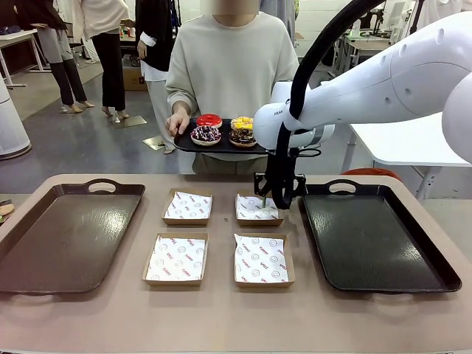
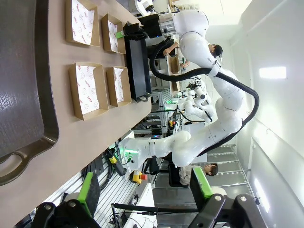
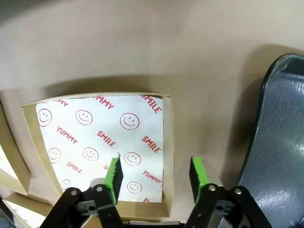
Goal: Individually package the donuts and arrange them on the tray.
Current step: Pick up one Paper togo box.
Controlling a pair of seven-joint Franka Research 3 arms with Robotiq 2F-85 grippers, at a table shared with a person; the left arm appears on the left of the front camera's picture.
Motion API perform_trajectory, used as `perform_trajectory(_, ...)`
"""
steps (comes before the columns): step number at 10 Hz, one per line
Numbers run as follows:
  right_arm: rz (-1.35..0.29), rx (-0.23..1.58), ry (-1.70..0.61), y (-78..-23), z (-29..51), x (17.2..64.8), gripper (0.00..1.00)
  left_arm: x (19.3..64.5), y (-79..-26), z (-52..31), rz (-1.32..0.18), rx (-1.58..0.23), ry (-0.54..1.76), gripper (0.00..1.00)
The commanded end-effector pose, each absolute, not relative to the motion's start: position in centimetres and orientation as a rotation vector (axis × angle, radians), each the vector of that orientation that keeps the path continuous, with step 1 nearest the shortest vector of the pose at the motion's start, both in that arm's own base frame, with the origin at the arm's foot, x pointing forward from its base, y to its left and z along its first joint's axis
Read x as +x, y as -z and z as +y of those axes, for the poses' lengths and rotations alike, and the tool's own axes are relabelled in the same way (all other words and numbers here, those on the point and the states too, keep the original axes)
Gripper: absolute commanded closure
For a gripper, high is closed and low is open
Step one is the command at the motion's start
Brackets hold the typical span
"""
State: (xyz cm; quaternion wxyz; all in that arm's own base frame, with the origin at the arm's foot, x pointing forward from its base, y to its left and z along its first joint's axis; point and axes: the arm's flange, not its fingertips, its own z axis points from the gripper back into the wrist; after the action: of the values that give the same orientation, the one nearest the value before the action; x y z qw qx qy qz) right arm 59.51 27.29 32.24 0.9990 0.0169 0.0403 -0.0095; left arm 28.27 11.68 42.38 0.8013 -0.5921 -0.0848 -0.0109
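Across the table a person holds a small black tray [image 1: 184, 144] carrying the donuts: red [image 1: 209, 119], yellow [image 1: 242, 122], sprinkled [image 1: 206, 134] and dark chocolate [image 1: 242, 138]. My right gripper [image 1: 264, 199] is down at the back-right paper-lined box [image 1: 254, 210]. In the right wrist view the gripper [image 3: 156, 173] is open and straddles the side wall of that box [image 3: 97, 137], one finger over the paper, the other outside. My left gripper [image 2: 145, 190] stands open and holds nothing, high off the table's left end.
Three more lined cardboard boxes [image 1: 187, 206] [image 1: 176, 258] [image 1: 263, 259] lie mid-table. A large dark tray [image 1: 63, 236] sits at the left and another [image 1: 376, 240] at the right, close beside my right gripper. Other people stand far back.
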Motion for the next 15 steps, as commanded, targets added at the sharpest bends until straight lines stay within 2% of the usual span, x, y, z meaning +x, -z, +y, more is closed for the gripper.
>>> perform_trajectory(1, 0.071, 0.015, -0.007, -32.6, 27.0, 59.8, 1.0, 28.2, -42.4, 11.7, -0.201, -1.284, 0.029, 0.0)
perform_trajectory(2, 0.07, 0.016, -0.004, -32.7, 26.9, 59.8, 1.0, 28.2, -42.4, 11.7, -0.201, -1.284, 0.029, 0.0)
perform_trajectory(3, 0.068, 0.018, -0.001, -32.8, 26.8, 59.7, 0.86, 28.2, -42.4, 11.7, -0.201, -1.284, 0.029, 0.0)
perform_trajectory(4, 0.068, 0.02, 0.001, -32.8, 26.7, 59.7, 0.97, 28.2, -42.4, 11.7, -0.201, -1.284, 0.029, 0.0)
perform_trajectory(5, 0.066, 0.022, 0.005, -32.8, 26.6, 59.7, 1.0, 28.2, -42.4, 11.7, -0.201, -1.284, 0.029, 0.0)
perform_trajectory(9, 0.074, 0.063, 0.05, -33.7, 26.7, 59.3, 1.0, 28.2, -42.4, 11.7, -0.201, -1.284, 0.029, 0.0)
perform_trajectory(15, 0.02, 0.043, -0.077, -47.4, 26.8, 54.9, 1.0, 28.2, -42.4, 11.7, -0.201, -1.284, 0.029, 0.0)
